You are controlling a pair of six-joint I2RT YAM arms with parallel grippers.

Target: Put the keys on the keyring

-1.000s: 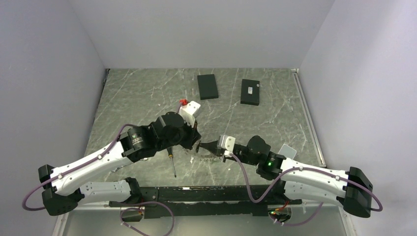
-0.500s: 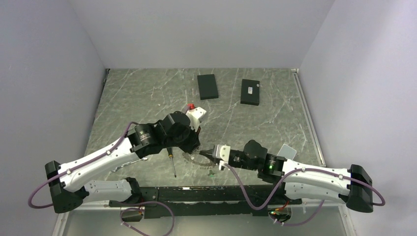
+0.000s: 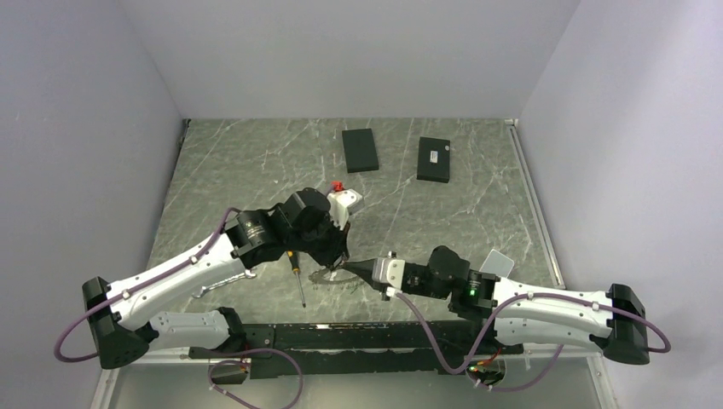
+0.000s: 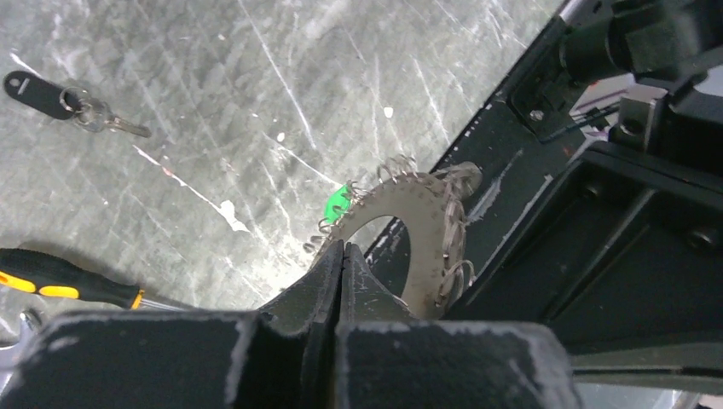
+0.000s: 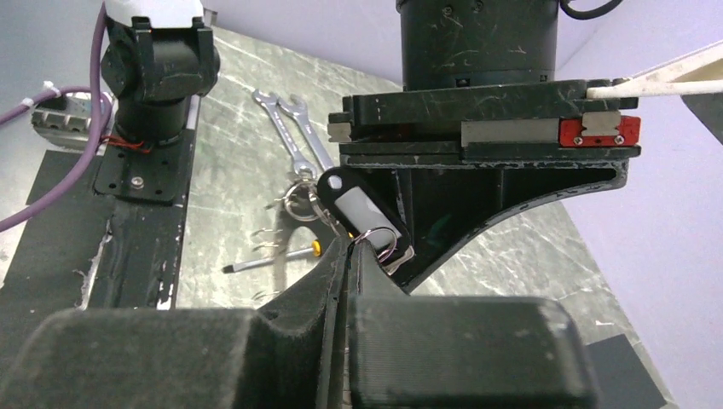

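Note:
In the left wrist view my left gripper (image 4: 342, 247) is shut on the rim of the grey keyring (image 4: 430, 226). The ring is held off the table, and its green tag (image 4: 338, 203) hangs at its far side. In the right wrist view my right gripper (image 5: 351, 243) is shut on the thin wire loop of a black-headed key (image 5: 358, 209), close under the left gripper's body. Another black-headed key (image 4: 36, 86) lies on the table. From above, the two grippers (image 3: 338, 256) (image 3: 351, 267) meet near the front middle.
A black-and-yellow screwdriver (image 3: 297, 281) and two silver wrenches (image 5: 290, 136) lie on the table by the left arm. Two black boxes (image 3: 360, 149) (image 3: 434, 159) stand at the back. A white card (image 3: 497, 261) lies at the right. The black base rail (image 3: 358, 336) runs along the front.
My right arm has moved only slightly, its fingertips still at the left gripper. My left gripper has shifted slightly down and toward the front with the keyring.

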